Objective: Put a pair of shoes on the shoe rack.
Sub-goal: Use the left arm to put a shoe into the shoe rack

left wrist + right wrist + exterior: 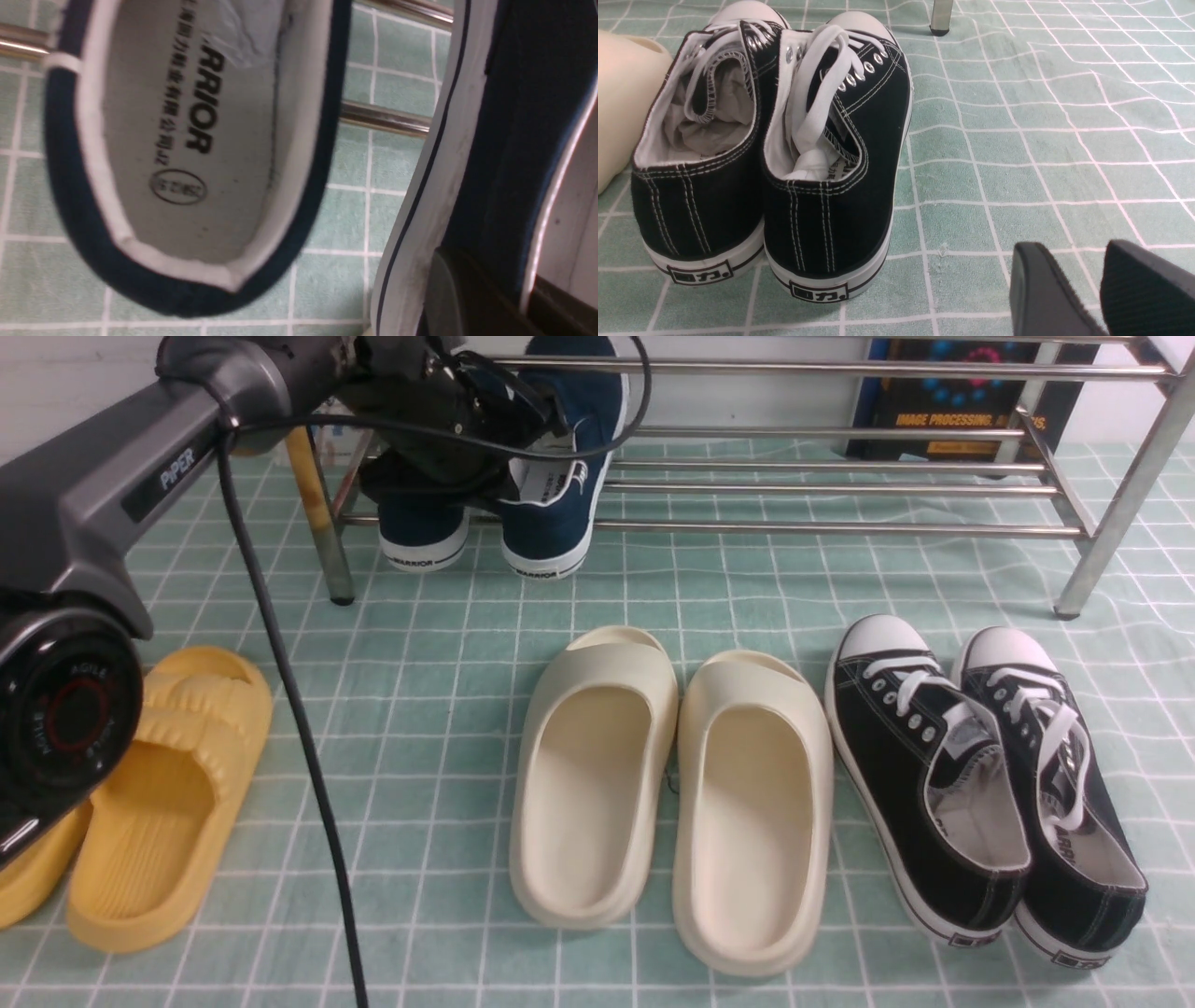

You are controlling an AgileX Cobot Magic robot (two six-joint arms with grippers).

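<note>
- A wide, low shoe rack of shiny steel tubes [840, 527] stood across the 12 o'clock side of the mint-green checked cloth [420, 709]
- At about 11 o'clock in the front view, at the rack's 9 o'clock end, a navy blue canvas slip-on shoe with a white rubber sole [422, 534] sat on the lower bars, heel toward the robot
- The second navy shoe [560, 513] was just beside it at its 3 o'clock, tilted steeply with the toe end up
- The left hand [532, 429] was pressed together on that second shoe's canvas side wall, with one dark finger [448, 298] against the outside
- The right hand [1073, 254] hung low over the cloth near the heels of the black lace-up sneakers with white toe caps [920, 775], fingers a little spread and holding nothing
- Cream foam slides [588, 775] lay at 6 o'clock, the black sneakers at 4 o'clock and yellow foam slides [168, 784] at 8 o'clock
</note>
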